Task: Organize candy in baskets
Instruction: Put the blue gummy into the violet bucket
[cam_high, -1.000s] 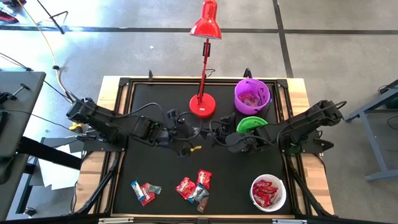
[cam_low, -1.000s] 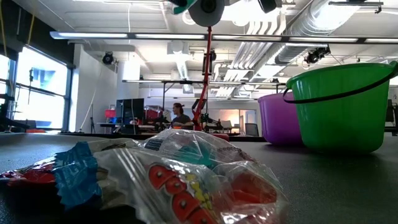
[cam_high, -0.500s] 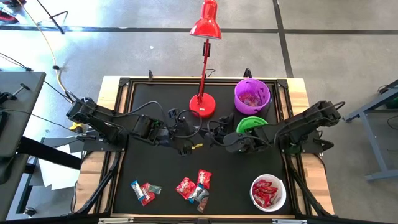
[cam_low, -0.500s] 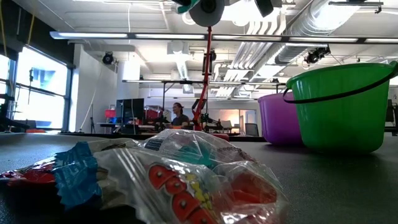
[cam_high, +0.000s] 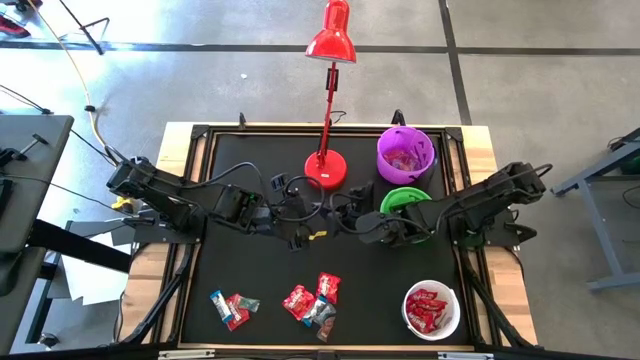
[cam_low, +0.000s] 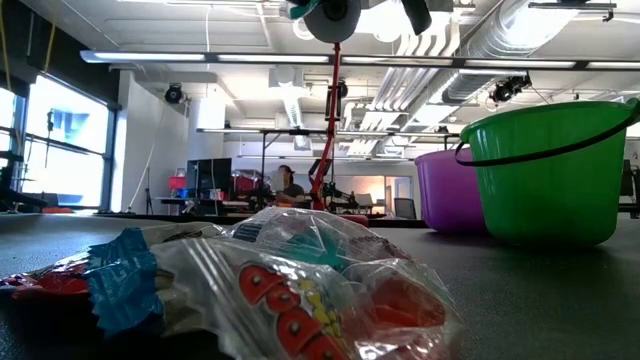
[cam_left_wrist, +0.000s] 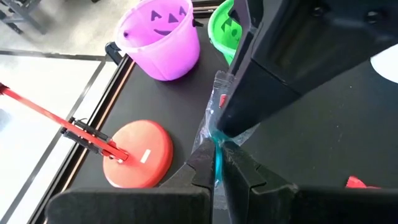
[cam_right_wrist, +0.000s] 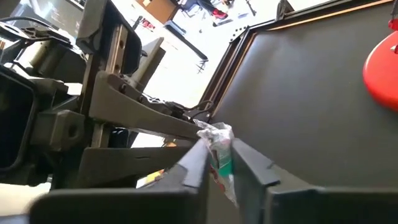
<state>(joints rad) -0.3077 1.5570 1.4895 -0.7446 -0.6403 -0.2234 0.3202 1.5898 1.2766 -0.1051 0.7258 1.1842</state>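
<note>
A small candy in a clear wrapper with a teal edge (cam_left_wrist: 217, 121) hangs above the middle of the table between my two grippers. My left gripper (cam_high: 318, 214) comes from the left and is shut on it. My right gripper (cam_high: 347, 217) comes from the right, its fingers closed in on the same wrapper (cam_right_wrist: 217, 146). Loose candy (cam_high: 315, 300) lies near the front edge, with more of it (cam_high: 232, 308) to the left. The purple basket (cam_high: 405, 153), the green basket (cam_high: 405, 200) and the white basket (cam_high: 432, 310) holding red candy stand on the right. My left gripper pinches the wrapper's teal sealed edge (cam_left_wrist: 217, 155) between its two fingers. The fingers slant down toward the table's right. The candy is lifted clear of the table. My right gripper has the wrapper's crinkled clear end (cam_right_wrist: 219, 155) between its two fingers, coming from the table's right, nearly level. That end sticks out past the fingertips toward the left gripper's fingers (cam_right_wrist: 180, 124). The candy is clear of the table.
The red desk lamp's round base (cam_high: 325, 170) stands just behind the grippers, its stem rising toward the far edge. In the low view, candy (cam_low: 280, 290) fills the foreground and the green basket (cam_low: 545, 170) stands at the right.
My right gripper has edged slightly toward the left gripper and the candy it holds. The left gripper and the candy have kept still above the table.
</note>
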